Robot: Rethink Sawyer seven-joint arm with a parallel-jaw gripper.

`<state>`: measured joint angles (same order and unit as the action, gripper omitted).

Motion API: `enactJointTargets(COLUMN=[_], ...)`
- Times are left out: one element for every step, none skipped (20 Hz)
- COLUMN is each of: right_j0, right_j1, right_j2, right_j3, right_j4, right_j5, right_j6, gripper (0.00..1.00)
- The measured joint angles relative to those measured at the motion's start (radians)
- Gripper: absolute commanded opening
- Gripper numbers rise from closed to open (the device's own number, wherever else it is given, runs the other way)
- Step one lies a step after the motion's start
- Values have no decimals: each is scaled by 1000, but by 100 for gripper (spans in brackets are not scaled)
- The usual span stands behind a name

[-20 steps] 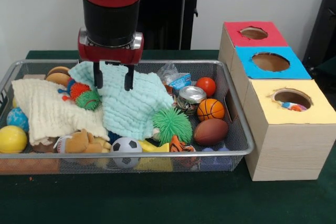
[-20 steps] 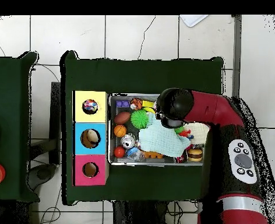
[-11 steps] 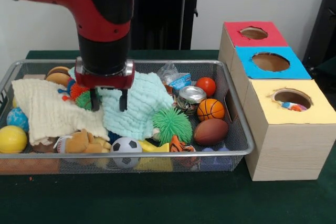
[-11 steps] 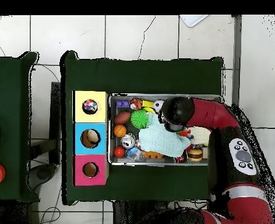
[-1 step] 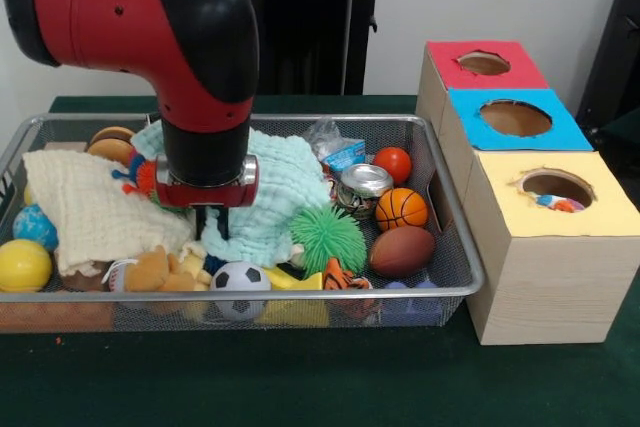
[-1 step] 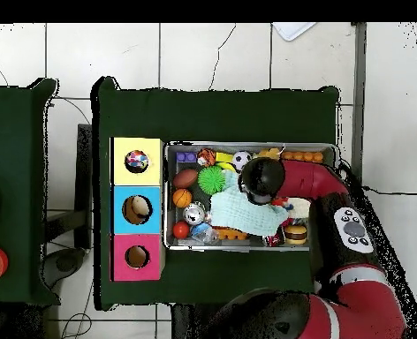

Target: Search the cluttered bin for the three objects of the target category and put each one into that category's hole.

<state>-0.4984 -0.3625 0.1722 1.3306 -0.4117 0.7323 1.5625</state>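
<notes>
Balls lie scattered through the wire bin (image 5: 455, 247): a soccer ball (image 5: 240, 285) at the near wall, a football (image 5: 401, 251) and a basketball (image 5: 401, 209) toward the box side, a red ball (image 5: 393, 163) behind them, a yellow ball (image 5: 23, 265) and a blue ball (image 5: 32, 226) at the opposite end. The gripper (image 5: 212, 227) is sunk into the clutter where the pale green cloth (image 5: 275, 192) meets the cream cloth (image 5: 90, 209), just behind the soccer ball and beside a plush toy (image 5: 160, 270); its tips are hidden among the cloths, so one cannot tell whether they are apart or together. The soccer ball sits just in front of the tool, the spiky green ball (image 5: 327, 239) to its side, and the football and basketball lie farther off past that. A can (image 5: 362, 185) rests between the green cloth and the basketball. Beside the bin stands the box with a yellow hole (image 5: 556, 188) nearest, holding a small object, then a blue hole (image 5: 515, 117) and a red hole (image 5: 484, 63). From overhead, the arm (image 6: 314, 179) covers the bin's middle, with the soccer ball just clear of it.
</notes>
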Motion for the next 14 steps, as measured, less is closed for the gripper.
enactJointTargets(right_j0=[3,8,14,17,24,33,43,53,62,80,95,111,128,144], right_j1=[-4,-7,-10,-11,-12,-14,-17,-22,-28,-43,-56,-70,-86,-101], right_j2=[0,0,0,-1,-1,-3,-5,-7,-9,-11,-13,-13,-13,-13], right_j3=[-1,-2,-1,-1,-1,-1,-1,1,3,6,6,6,6,5], right_j4=[0,0,-1,-1,-1,-1,-2,-2,-2,-2,-2,-1,1,5], right_j5=[0,0,0,0,0,2,5,13,22,49,76,110,148,190], right_j6=[0,0,0,0,0,0,0,0,0,0,0,0,0,0], gripper=[0,0,0,0,0,0,0,0,0,0,0,0,0,0])
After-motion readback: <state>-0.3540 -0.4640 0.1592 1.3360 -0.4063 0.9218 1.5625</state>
